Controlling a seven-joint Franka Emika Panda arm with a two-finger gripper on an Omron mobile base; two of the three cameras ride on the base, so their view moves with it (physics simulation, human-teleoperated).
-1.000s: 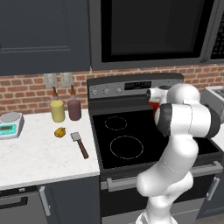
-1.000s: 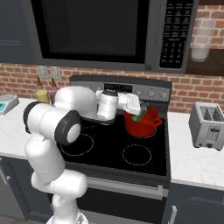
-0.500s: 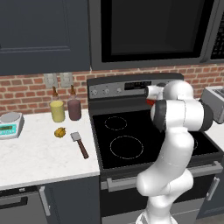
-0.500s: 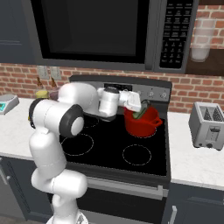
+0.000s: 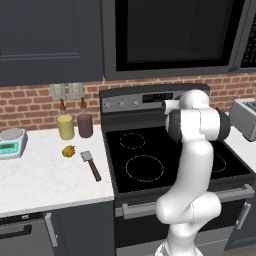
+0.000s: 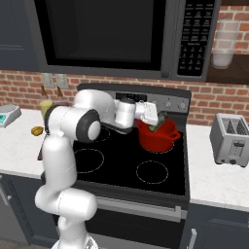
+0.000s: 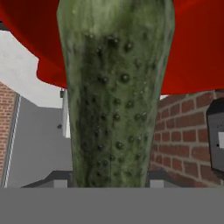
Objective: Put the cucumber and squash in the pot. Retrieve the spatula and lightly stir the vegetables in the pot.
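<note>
The dark green cucumber (image 6: 158, 125) hangs tilted over the mouth of the red pot (image 6: 156, 139), which stands on the stove's back right burner. My gripper (image 6: 154, 118) is shut on the cucumber, reaching in from the left. In the hand view the bumpy cucumber (image 7: 116, 87) stands between the fingers, with the pot's red wall (image 7: 197, 52) just behind it. The small yellow-orange squash (image 5: 68, 150) lies on the white counter left of the stove. Beside it lies the spatula (image 5: 91, 165), its grey blade towards the wall. In the left base view my arm hides the pot.
A pale-yellow bottle (image 5: 65, 126) and a dark red bottle (image 5: 84, 124) stand against the brick wall behind the squash. A kitchen scale (image 5: 12, 141) sits at the far left. A toaster (image 6: 232, 138) stands on the counter right of the stove. The microwave hangs above.
My elbow has swung inward, and the hand with the cucumber has edged slightly right and up over the pot. The grip is unchanged. Squash and spatula lie as before.
</note>
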